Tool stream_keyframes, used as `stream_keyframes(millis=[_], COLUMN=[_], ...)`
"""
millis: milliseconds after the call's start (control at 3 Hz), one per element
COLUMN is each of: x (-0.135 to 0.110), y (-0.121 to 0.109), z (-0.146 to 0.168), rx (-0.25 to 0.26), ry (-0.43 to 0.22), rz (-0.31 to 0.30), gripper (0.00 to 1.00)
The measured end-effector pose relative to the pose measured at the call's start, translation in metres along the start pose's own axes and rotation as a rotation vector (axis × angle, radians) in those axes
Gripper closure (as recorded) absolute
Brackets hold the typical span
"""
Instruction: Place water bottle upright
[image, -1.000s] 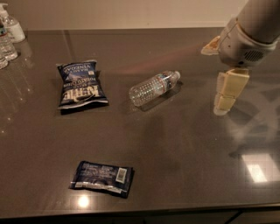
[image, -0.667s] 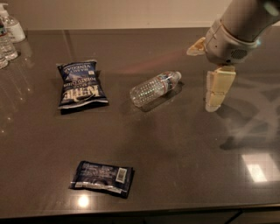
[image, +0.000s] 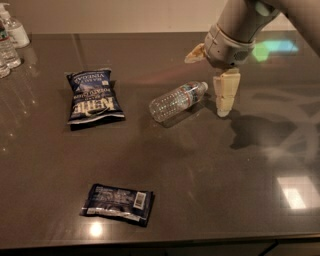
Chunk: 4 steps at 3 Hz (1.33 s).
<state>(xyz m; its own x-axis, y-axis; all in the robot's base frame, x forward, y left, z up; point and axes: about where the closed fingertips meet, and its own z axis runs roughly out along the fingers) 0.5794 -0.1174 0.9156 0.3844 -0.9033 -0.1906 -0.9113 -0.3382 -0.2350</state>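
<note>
The water bottle (image: 176, 100) is a small clear ribbed bottle lying on its side near the middle of the dark table (image: 210, 190). Its white cap points right and slightly back, with a thin red-and-blue band near the neck. My gripper (image: 204, 87) hangs from the grey arm at the upper right, right at the bottle's cap end. It is open wide: one cream finger (image: 195, 53) sticks out to the left behind the cap, and the other finger (image: 224, 94) points down just right of the cap. It holds nothing.
A blue chip bag (image: 93, 96) lies left of the bottle. A dark flat snack packet (image: 119, 203) lies near the front edge. Several clear bottles (image: 7, 49) and a pump-top bottle (image: 15, 27) stand at the far left back corner.
The gripper has moved left toward the bottle's cap end, staying open. The bottle and the bags have not moved.
</note>
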Motion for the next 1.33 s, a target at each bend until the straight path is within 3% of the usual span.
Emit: stream_keyframes(millis=[333,667,1000,1333], x=[-0.002,-0.002,-0.002,0.003], y=[-0.026,-0.044,-0.054,-0.054], z=[0.018,0.034,0.043,0.064], rx=[-0.018,-0.036,-0.046,-0.098], ry=[0.004,0.006,0.007,0.038], rz=[-0.081,-0.120,-0.141,-0.158], gripper=[0.00,0.00,0.00,0.00])
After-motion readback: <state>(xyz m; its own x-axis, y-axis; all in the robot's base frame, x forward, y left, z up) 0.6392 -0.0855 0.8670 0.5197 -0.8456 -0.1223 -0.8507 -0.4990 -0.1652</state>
